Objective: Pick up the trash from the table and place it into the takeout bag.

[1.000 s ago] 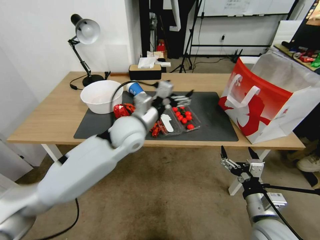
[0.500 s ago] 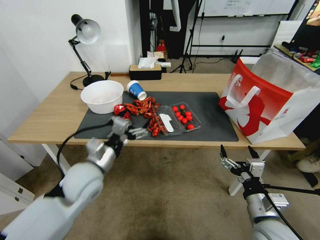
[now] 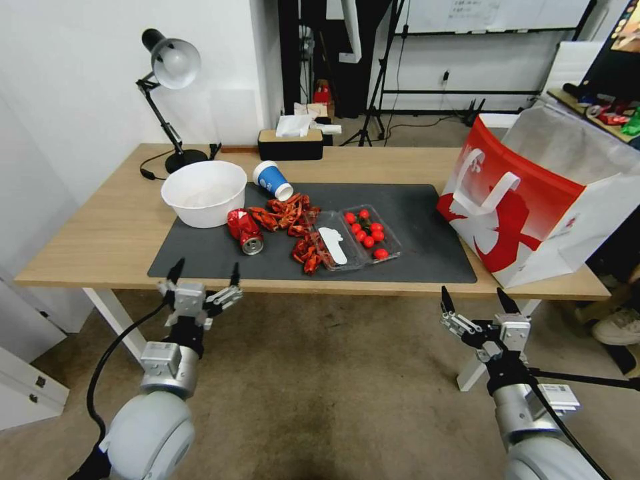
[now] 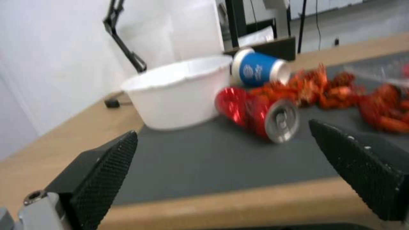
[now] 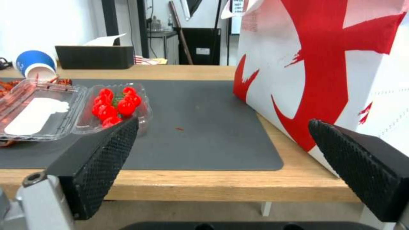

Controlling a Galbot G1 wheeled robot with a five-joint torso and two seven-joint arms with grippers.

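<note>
The left pincer [image 3: 204, 275] is seen below the near edge of the table [image 3: 100, 240], toward its left end, with its jaws spread wide and nothing held between them. A desk lamp [image 3: 167, 80] is stood at the far left corner of the table. A large white bowl [image 3: 203, 193] is set on the left end of the dark grey mat [image 3: 427, 233]. A dented red drink can [image 3: 244, 231] is laid on its side on the mat, just beside the bowl on its near side, with its silver end turned toward the near edge. A blue paper cup [image 3: 273, 180] is laid on its side at the far edge of the mat, just to the right of the bowl. A black tissue box [image 3: 290, 143] is placed behind it, at the far edge of the table. A heap of red scraps [image 3: 290, 213] is spread on the mat between the can and a clear tray of red tomatoes [image 3: 357, 237], which lies open near the middle of the mat. The takeout bag [image 3: 533, 200] is stood at the right end of the table, tilted, with its mouth open upward and its near corner reaching the near edge. The right pincer [image 3: 475, 307] is seen below the near edge of the table, in front of the bag, with its jaws spread wide and nothing held.
</note>
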